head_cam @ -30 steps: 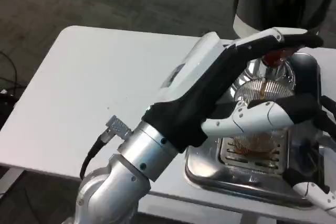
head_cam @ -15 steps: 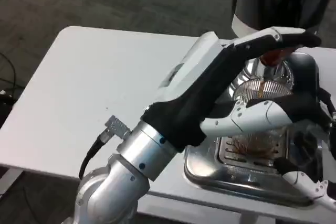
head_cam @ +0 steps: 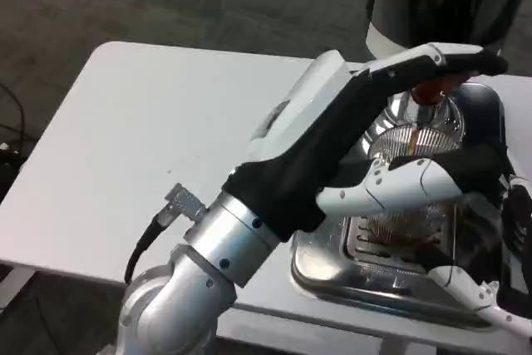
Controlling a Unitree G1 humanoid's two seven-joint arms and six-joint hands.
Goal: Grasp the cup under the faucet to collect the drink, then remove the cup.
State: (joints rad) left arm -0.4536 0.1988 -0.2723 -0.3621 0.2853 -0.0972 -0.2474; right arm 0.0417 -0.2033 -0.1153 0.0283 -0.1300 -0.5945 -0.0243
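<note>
Left hand (head_cam: 366, 135): reaching from the near edge of the table toward its far right corner, one finger (head_cam: 449, 61) stretching over the top of the cup, another (head_cam: 416, 184) passing across the cup's near side; not gripping the cup.
Left forearm (head_cam: 195, 276): rising silver from the near edge, a black cable (head_cam: 145, 243) plugging in at its wrist side.
Cup (head_cam: 413, 174): clear and ribbed, standing upright on the drip tray at the right edge of the table, under the faucet; a thin brownish layer showing low inside, the level hard to judge behind the fingers.
Faucet (head_cam: 431, 91): red-tipped tap sitting just above the cup's rim, partly hiding under the upper finger; flow impossible to tell.
Drip tray (head_cam: 332, 268): shiny metal, lying at the near right part of the table, slotted grille (head_cam: 391, 247) carrying the cup.
Dispenser (head_cam: 486, 114): dark body standing behind and to the right of the cup, near the far right corner.
Right hand (head_cam: 486, 288): showing at the near right corner, a white-and-black finger lying along the tray's near right rim, dark parts rising beside the cup on the right; open or closed, cannot tell, too much cut off by the frame edge.
Table (head_cam: 150, 139): white, rounded far left corner in sight.
</note>
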